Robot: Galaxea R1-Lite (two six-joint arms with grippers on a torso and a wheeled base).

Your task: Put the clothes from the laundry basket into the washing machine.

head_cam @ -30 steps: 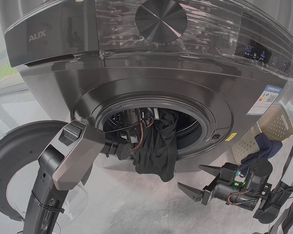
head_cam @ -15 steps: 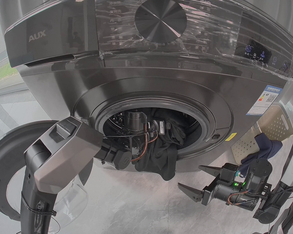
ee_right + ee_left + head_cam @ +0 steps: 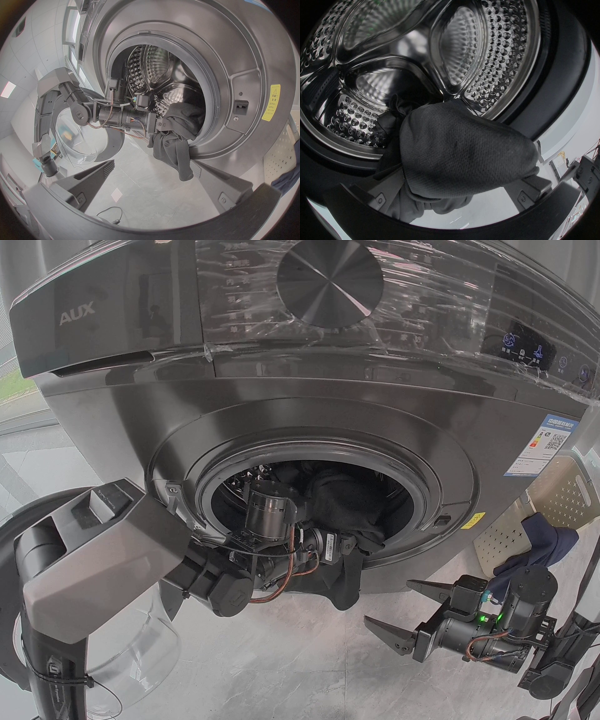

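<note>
While garment (image 3: pixel 342 505) overhangs drum lip (image 3: pixel 400 550) (half out), basket (image 3: pixel 562 490) stands nearby.

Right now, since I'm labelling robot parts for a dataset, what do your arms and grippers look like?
The left arm has an angular silver-grey shell, black joints and a copper-coloured cable. The right arm is black and cylindrical, with green lights; the right gripper has dark, tapered, pointed fingers.

Pale grey marbled floor tiles (image 3: pixel 281 665), window (image 3: pixel 14 387) at far left, white tiled surface (image 3: pixel 34 40) with lit panel (image 3: pixel 7 89).
</note>
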